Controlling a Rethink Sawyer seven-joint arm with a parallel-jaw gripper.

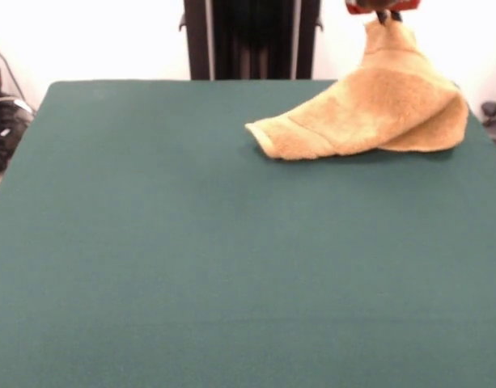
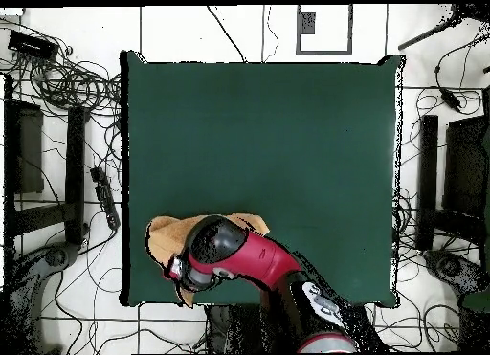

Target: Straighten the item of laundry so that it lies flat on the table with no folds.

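The item of laundry (image 1: 377, 113) is an orange-tan towel at the far right of the table (image 1: 191, 242). One corner is lifted into a peak, and the rest drapes down in a fold onto the green cloth. A woven band shows along its low left edge. My gripper (image 1: 387, 15) is at the top edge of the front view, shut on that raised corner. In the overhead view the red arm (image 2: 234, 254) covers most of the towel (image 2: 165, 236), which peeks out beside the wrist near the table's (image 2: 287, 131) bottom-left corner. The fingers are hidden there.
The towel lies close to the table's right edge (image 1: 478, 129) in the front view. Tangled cables (image 2: 67, 83) and black stands (image 2: 459, 179) surround the table on the floor. The black pedestal (image 1: 252, 36) rises behind the far edge.
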